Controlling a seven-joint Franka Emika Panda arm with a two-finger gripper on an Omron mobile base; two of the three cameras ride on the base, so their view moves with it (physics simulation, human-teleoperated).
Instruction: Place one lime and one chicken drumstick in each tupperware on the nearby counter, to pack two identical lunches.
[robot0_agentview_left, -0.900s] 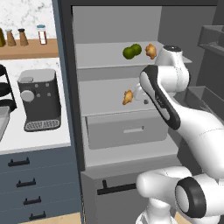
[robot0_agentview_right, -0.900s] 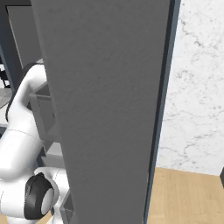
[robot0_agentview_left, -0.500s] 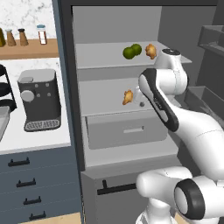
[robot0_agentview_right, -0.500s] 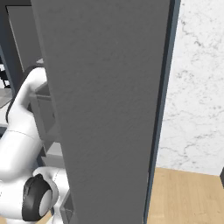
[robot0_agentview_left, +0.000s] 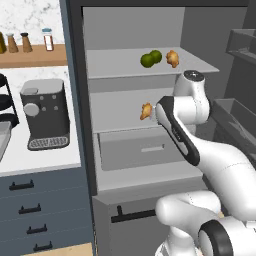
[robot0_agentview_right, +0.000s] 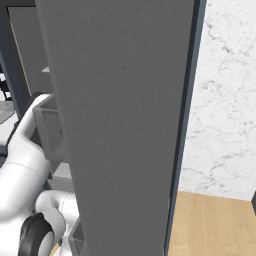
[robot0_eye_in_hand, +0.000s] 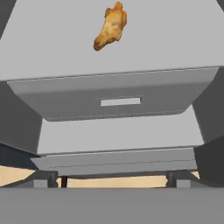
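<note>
Inside, two limes (robot0_agentview_left: 150, 58), two chicken drumsticks (robot0_agentview_left: 172, 58), end effector state untellable.

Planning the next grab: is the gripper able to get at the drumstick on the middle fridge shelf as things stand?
Probably yes. The chicken drumstick lies alone on the open shelf, nothing stands before it, and the gripper's jaws are open.
</note>
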